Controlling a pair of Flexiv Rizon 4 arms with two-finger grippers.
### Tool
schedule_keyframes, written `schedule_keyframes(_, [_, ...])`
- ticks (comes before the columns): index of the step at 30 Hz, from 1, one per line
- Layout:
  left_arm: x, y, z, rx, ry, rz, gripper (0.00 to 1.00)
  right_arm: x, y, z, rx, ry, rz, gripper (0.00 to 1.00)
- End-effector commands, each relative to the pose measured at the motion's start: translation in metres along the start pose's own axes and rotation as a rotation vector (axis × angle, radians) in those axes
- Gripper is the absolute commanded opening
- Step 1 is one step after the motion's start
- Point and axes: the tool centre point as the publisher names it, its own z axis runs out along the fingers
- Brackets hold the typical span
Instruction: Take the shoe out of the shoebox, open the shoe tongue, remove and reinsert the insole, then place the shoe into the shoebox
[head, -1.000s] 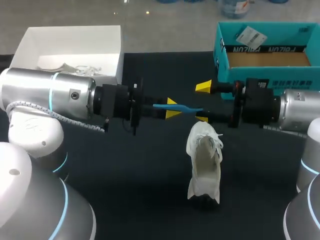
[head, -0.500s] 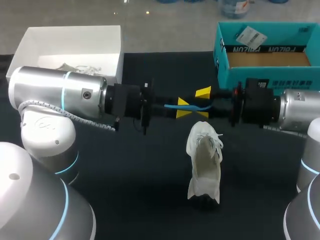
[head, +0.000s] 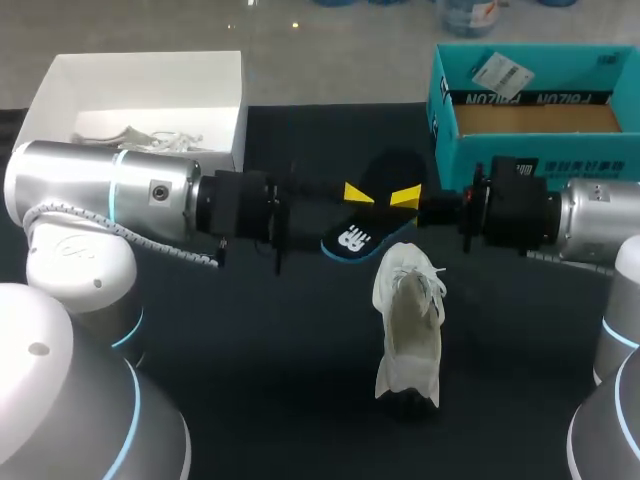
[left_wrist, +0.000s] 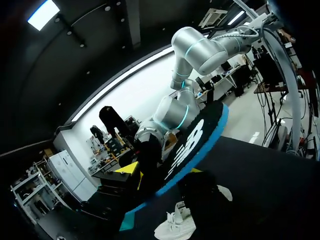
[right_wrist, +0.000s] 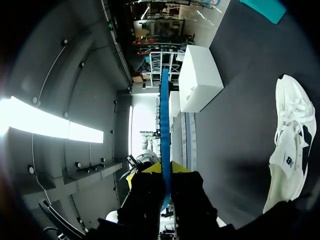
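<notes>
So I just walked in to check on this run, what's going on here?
The right gripper is shut on a black, blue-edged insole, held in the air over the table. The left gripper is right at the insole too, though its hold is unclear. The white shoe lies on the table below them, outside the white box and the teal box.
</notes>
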Motion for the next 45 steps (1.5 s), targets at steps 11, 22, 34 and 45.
schedule_keyframes(11, [-0.050, 0.012, -0.089, -0.109, 0.184, 0.021, 1.00, 0.000, 0.000, 0.003, -0.001, -0.004, 0.001, 0.00])
schedule_keyframes(22, [-0.070, 0.000, -0.096, -0.234, 0.367, 0.096, 1.00, 0.000, 0.000, 0.003, -0.001, -0.004, 0.001, 0.00])
schedule_keyframes(34, [-0.070, 0.000, -0.096, -0.234, 0.367, 0.096, 1.00, 0.000, 0.000, 0.003, -0.001, -0.004, 0.001, 0.00])
schedule_keyframes(45, [-0.106, -0.015, -0.074, -0.336, 0.649, 0.570, 1.00, 0.000, 0.000, 0.003, -0.001, -0.004, 0.001, 0.00])
